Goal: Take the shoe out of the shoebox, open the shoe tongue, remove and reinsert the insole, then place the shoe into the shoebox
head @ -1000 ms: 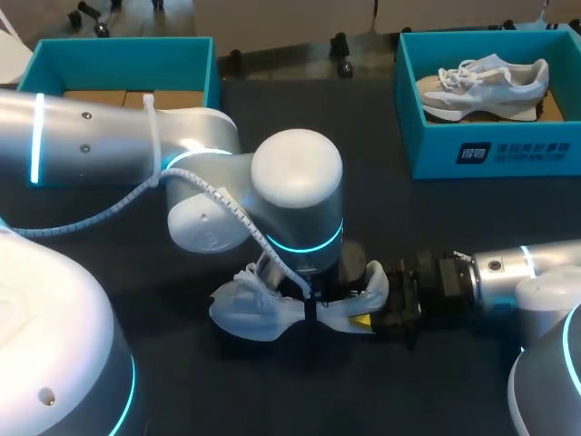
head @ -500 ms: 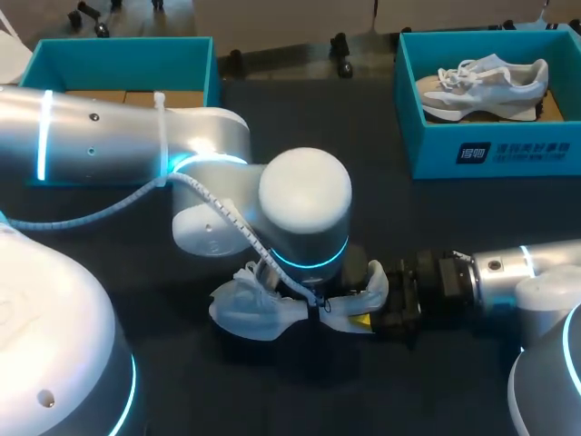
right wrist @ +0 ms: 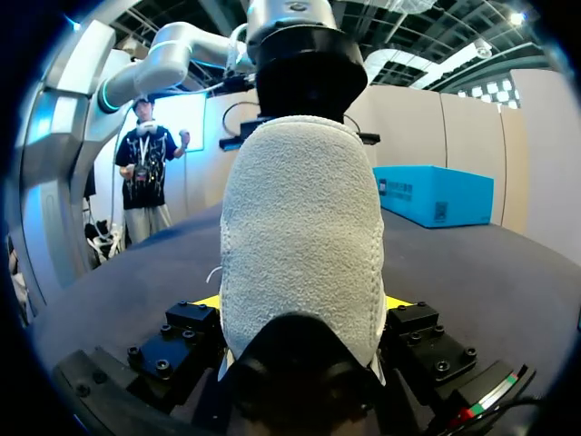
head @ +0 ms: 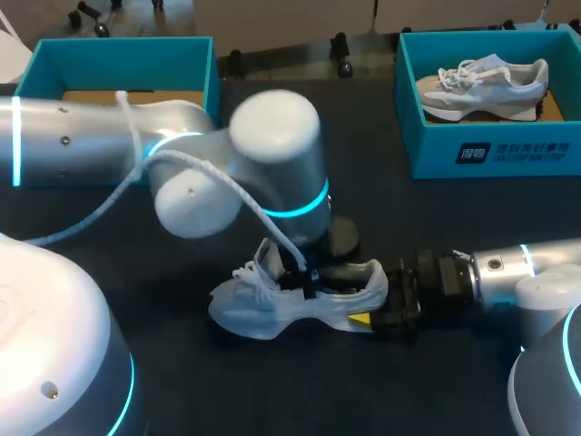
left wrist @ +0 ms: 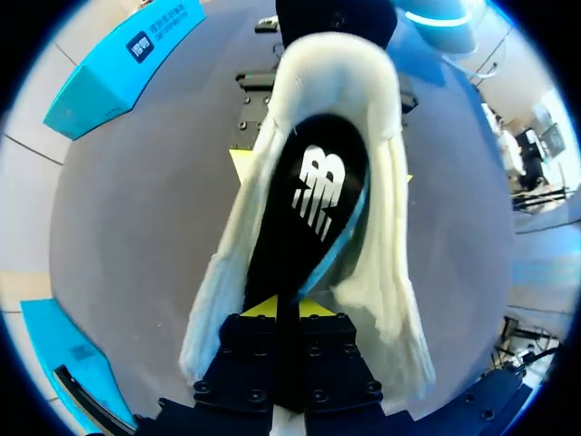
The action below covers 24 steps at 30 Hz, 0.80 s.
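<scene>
So the teal shoebox [head: 495,154] at the far right has a white-and-grey sneaker [head: 486,86] lying in it, and the open teal box [head: 123,50] at the far left shows just brown cardboard [head: 100,95]. The white fuzzy shoe [head: 272,309] lies out on the dark table [head: 454,227], long axis side to side, toe to my left. The head view shows its opening with my left gripper's fingers reaching into it, the left wrist view shows the left gripper [left wrist: 277,309] pinched narrow on the black insole with a white logo [left wrist: 309,209], and the right wrist view shows the right gripper [right wrist: 300,304] clamped on the heel.
</scene>
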Each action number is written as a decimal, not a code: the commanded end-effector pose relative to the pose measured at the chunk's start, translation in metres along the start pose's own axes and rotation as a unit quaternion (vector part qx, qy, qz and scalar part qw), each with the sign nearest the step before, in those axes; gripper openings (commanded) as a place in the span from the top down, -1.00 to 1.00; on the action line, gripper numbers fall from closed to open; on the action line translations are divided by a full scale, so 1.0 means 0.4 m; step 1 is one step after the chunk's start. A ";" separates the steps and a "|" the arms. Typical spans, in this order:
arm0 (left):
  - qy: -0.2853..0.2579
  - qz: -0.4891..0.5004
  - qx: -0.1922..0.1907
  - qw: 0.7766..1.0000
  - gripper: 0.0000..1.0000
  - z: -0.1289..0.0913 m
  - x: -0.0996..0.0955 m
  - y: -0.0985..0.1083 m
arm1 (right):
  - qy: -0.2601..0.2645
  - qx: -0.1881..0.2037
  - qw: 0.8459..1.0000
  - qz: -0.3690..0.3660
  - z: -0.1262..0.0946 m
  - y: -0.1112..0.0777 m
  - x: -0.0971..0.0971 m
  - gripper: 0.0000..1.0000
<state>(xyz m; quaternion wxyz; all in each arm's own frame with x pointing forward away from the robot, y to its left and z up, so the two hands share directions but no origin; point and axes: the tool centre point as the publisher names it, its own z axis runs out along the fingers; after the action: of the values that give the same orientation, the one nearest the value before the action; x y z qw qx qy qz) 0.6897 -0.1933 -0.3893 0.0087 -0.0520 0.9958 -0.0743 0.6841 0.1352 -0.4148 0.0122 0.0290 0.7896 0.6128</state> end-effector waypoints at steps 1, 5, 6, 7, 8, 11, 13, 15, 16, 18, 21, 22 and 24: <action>0.030 0.008 0.035 0.999 1.00 -0.051 -0.011 0.037 | 0.001 0.004 1.000 0.000 0.002 0.002 0.012 1.00; 0.049 0.018 0.051 0.997 1.00 -0.072 0.001 0.038 | 0.001 0.004 1.000 0.000 0.002 0.002 0.012 1.00; 0.049 0.019 0.052 0.997 1.00 -0.075 0.003 0.037 | 0.001 0.004 1.000 0.000 0.002 0.002 0.012 1.00; 0.053 0.021 0.055 0.997 1.00 -0.078 0.006 0.036 | 0.001 0.004 1.000 0.000 0.002 0.002 0.012 1.00; 0.058 0.024 0.059 0.996 1.00 -0.083 0.009 0.036 | 0.001 0.004 1.000 0.000 0.002 0.002 0.012 1.00; 0.069 0.032 0.071 0.995 1.00 -0.100 0.019 0.036 | 0.001 0.004 1.000 0.000 0.002 0.002 0.012 1.00; 0.074 0.037 0.078 0.994 1.00 -0.111 0.025 0.036 | 0.001 0.004 1.000 0.000 0.002 0.002 0.012 1.00; 0.081 0.044 0.087 0.992 1.00 -0.124 0.030 0.035 | 0.001 0.004 1.000 0.000 0.002 0.002 0.012 1.00; 0.084 0.045 0.091 0.991 1.00 -0.129 0.031 0.034 | 0.001 0.004 1.000 0.000 0.002 0.002 0.012 1.00; 0.087 0.049 0.099 0.990 1.00 -0.139 0.036 0.033 | 0.001 0.004 1.000 0.000 0.002 0.002 0.012 1.00; 0.090 0.052 0.108 0.989 1.00 -0.152 0.041 0.031 | 0.001 0.004 1.000 0.000 0.002 0.002 0.012 1.00; 0.092 0.053 0.113 0.988 1.00 -0.156 0.042 0.030 | 0.001 0.004 1.000 0.000 0.002 0.002 0.012 1.00; 0.092 0.053 0.116 0.988 1.00 -0.161 0.043 0.030 | 0.001 0.004 1.000 0.000 0.002 0.002 0.012 1.00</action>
<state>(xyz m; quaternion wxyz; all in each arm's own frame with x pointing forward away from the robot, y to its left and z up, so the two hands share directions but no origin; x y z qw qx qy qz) 0.6725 -0.1817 -0.3333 -0.0760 0.0096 0.9811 -0.1775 0.6800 0.1364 -0.4142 0.0114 0.0282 0.7902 0.6121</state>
